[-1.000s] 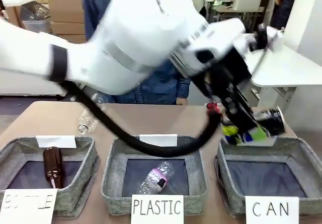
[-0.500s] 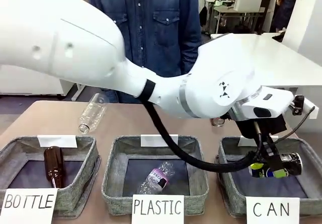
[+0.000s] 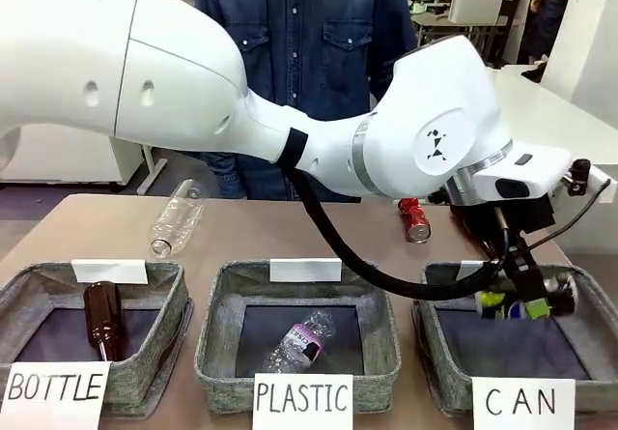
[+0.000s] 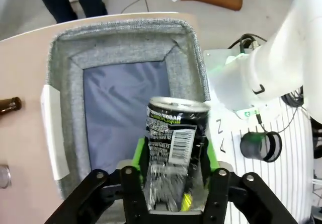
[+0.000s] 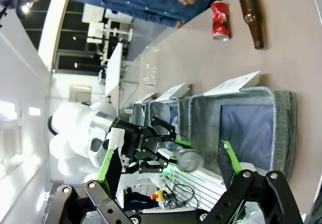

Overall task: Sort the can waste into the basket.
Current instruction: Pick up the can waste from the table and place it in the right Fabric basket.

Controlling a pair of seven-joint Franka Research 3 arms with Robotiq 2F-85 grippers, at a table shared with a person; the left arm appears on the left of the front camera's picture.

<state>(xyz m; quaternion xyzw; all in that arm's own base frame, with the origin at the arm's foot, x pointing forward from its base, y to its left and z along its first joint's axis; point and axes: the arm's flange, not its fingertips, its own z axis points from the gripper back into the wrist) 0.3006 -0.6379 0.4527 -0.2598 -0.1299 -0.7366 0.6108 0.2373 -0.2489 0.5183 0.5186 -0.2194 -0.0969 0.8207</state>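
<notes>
Now, L to R: hand-lettered cards mark BOTTLE bin (image 3: 27, 283), PLASTIC bin (image 3: 216, 306), CAN basket (image 3: 598, 306). Behind the basket the red can (image 3: 415, 219) lies on the table (image 3: 87, 227). The left gripper (image 3: 521, 301), clamped on the black can (image 3: 557, 294) w/ green-yellow print, hangs just over the basket; right gripper (image 5: 168, 151) jaws spread wide.

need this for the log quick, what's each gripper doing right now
Left gripper: closed on the dented black metal can with green-yellow print, over the grey fabric CAN basket.
Right gripper: open, holding nothing.
</notes>
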